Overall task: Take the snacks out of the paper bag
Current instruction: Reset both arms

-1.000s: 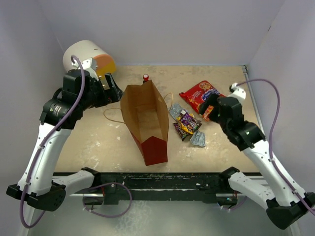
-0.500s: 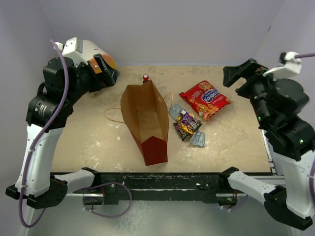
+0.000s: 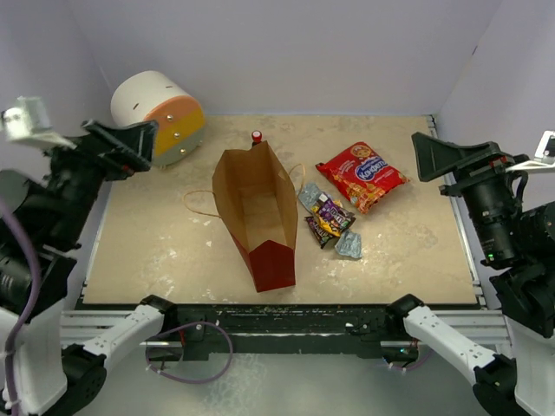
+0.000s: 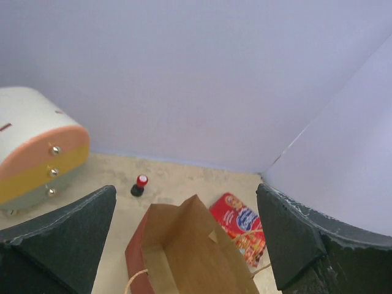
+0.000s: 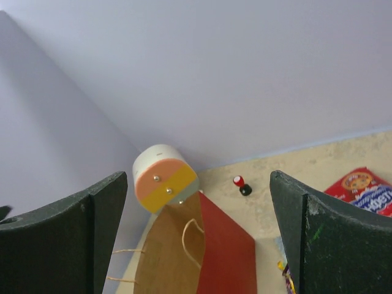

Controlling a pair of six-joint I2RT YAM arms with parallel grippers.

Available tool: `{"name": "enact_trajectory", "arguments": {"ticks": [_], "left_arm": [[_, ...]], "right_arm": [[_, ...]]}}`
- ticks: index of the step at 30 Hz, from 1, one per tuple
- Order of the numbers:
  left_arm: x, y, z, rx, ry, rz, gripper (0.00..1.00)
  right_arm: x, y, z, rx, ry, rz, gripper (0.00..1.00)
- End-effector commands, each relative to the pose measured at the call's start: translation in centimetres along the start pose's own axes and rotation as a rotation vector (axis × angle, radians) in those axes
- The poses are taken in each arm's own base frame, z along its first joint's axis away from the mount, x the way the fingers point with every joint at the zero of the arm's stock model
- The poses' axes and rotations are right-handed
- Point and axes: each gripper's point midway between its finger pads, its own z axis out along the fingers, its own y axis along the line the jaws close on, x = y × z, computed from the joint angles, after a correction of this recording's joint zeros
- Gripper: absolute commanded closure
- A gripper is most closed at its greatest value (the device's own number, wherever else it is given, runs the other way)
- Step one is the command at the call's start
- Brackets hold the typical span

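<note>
The paper bag (image 3: 256, 208), red outside and brown inside, stands upright mid-table with its mouth facing up; no snack shows inside it. The red chip bag (image 3: 362, 176) lies flat to its right. Several small candy packets (image 3: 328, 219) lie between them, by the bag's right wall. My left gripper (image 3: 130, 143) is open and empty, raised high at the left edge. My right gripper (image 3: 438, 156) is open and empty, raised high at the right edge. The left wrist view shows the bag (image 4: 184, 251) and chip bag (image 4: 239, 223) far below; the right wrist view shows the bag (image 5: 202, 251).
A white cylinder with an orange-yellow face (image 3: 159, 106) stands at the back left corner. A tiny red-and-black knob (image 3: 257, 137) sits just behind the bag's mouth. Twine handles (image 3: 198, 201) lie to the bag's left and right. Pale walls enclose the table on three sides.
Both arms have risen and pulled back from the table toward its side edges. The bag and the snacks have not moved.
</note>
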Motion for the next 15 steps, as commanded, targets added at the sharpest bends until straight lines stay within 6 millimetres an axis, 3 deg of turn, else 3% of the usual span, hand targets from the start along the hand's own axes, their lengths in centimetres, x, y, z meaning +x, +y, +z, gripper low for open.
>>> {"name": "enact_trajectory", "arguments": {"ticks": [1, 15], "left_arm": [[-2.3, 1.1, -1.6, -0.05, -0.114, 0.0, 0.01], [-1.8, 2.0, -1.7, -0.092, -0.087, 0.026, 0.01]], "right_arm": [[-0.1, -1.2, -1.2, 0.046, -0.042, 0.101, 0.0], [0.9, -3.5, -1.2, 0.176, -0.029, 0.167, 0.0]]}}
